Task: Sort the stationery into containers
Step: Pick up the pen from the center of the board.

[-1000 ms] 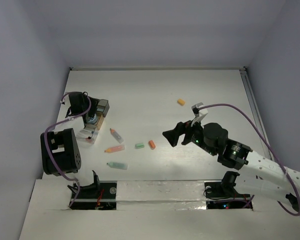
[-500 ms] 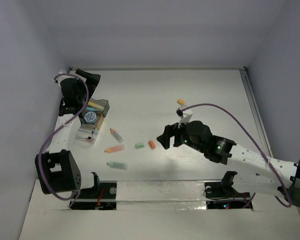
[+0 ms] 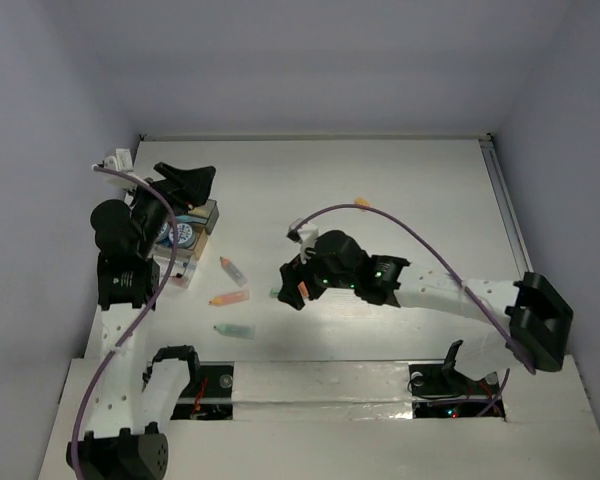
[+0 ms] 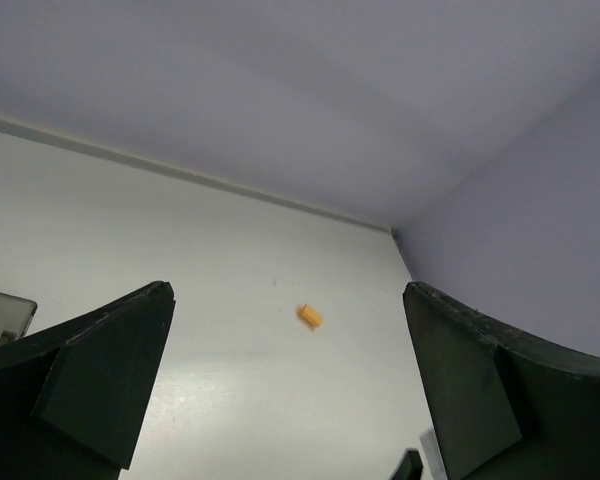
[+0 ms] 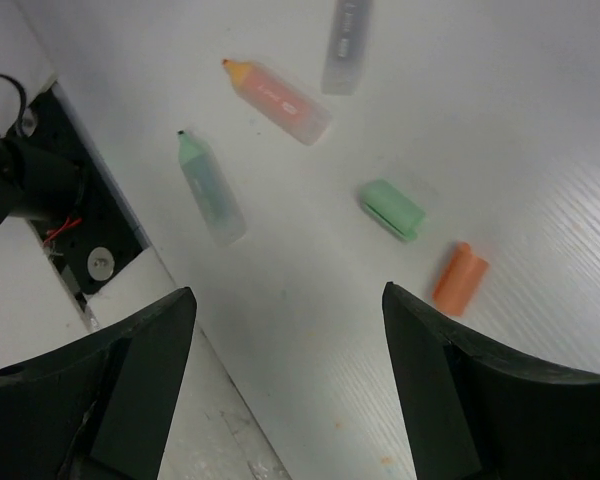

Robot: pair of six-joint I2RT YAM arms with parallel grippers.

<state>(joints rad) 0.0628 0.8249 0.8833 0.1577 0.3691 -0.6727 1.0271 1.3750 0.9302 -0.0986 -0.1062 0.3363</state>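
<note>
Two entries we log: left gripper (image 4: 286, 288), fully spread, empty, by the grey box (image 3: 208, 212); right gripper (image 5: 288, 294), spread wide, empty, over green block (image 5: 392, 208) and orange block (image 5: 460, 279).

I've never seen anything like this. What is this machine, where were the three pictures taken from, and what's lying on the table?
Two robot arms are bolted to a white table. One picture looks down from above; the other two come from a camera on each wrist. The left pincer hangs open near the containers; the right pincer hangs open over a green marker, a pink-orange marker, a green block and an orange block. Neither holds anything.
</note>
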